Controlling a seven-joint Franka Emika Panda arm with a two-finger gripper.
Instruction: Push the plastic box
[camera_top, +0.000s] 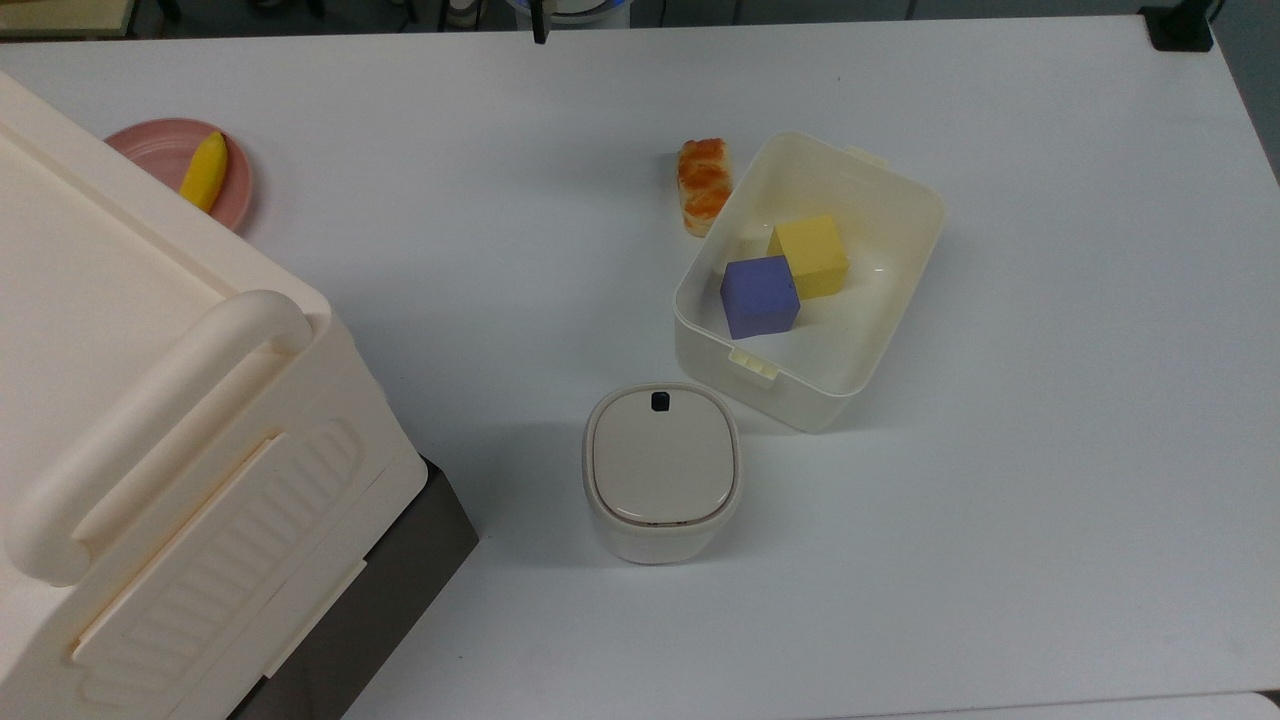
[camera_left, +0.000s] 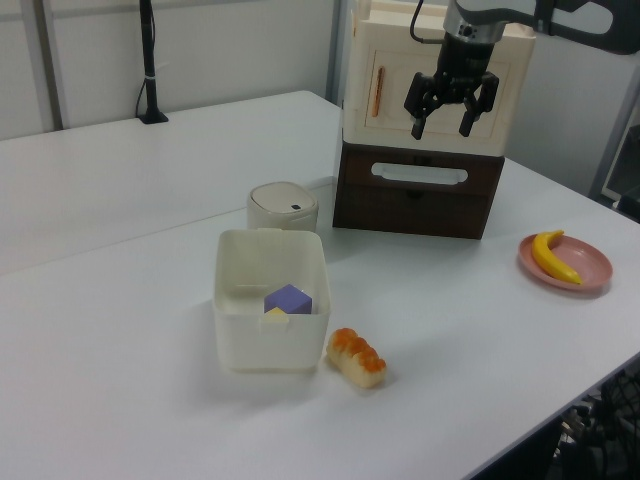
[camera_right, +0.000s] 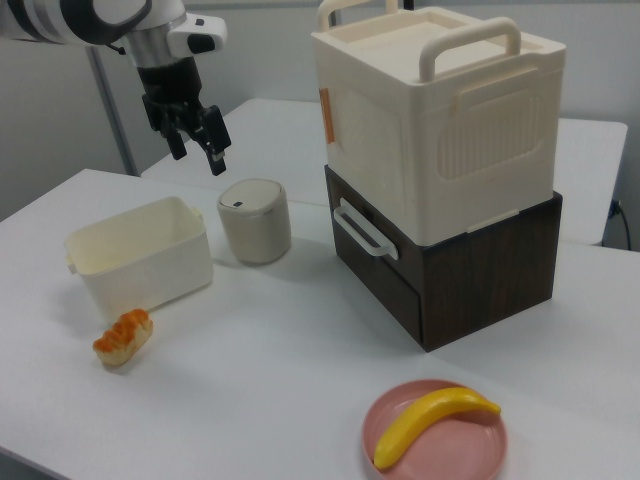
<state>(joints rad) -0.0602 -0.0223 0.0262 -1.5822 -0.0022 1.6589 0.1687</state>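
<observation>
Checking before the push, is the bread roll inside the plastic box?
No, the bread roll lies on the table outside the plastic box, against its wall; inside are two cubes.

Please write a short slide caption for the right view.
Open gripper hangs above the table, apart from the plastic box.

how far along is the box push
Nothing looks done: the plastic box sits on the table beside the bread roll, blocks inside. The claw hangs open, empty and high, well apart from the box. Left: descend to a wall of the box, then push.
</observation>
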